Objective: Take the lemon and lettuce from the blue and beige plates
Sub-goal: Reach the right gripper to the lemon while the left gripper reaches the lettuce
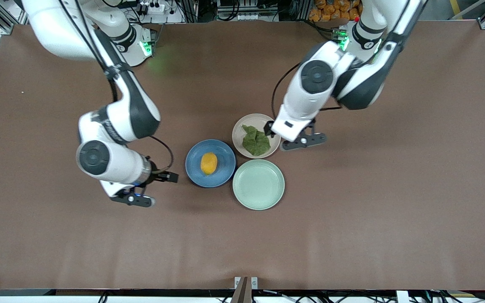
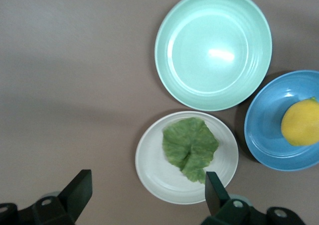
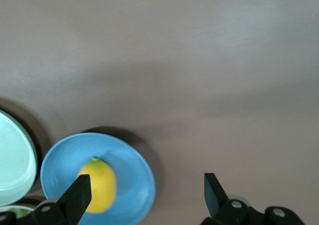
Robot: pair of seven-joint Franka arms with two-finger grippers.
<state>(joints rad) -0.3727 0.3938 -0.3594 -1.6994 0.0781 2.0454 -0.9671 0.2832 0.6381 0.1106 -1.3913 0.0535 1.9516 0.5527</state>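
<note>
We note three round glossy plates clustered mid-worktop on the brown table [image 1: 394, 210], well clear of every edge. The small oval yellow-orange lemon [image 1: 209, 163] sits in the mid-blue plate [image 1: 193, 168]; the wrinkled dark green lettuce leaf [image 1: 256, 141] lies flat in the pale beige plate [image 1: 239, 135]. The pale mint-green plate [image 1: 258, 184] lies nearest the front edge. The left gripper [image 2: 144, 190] hangs over the beige plate's rim, fingers spread wide, holding nothing. The right gripper [image 3: 145, 192] hangs beside the blue plate, likewise wide apart and bare.
</note>
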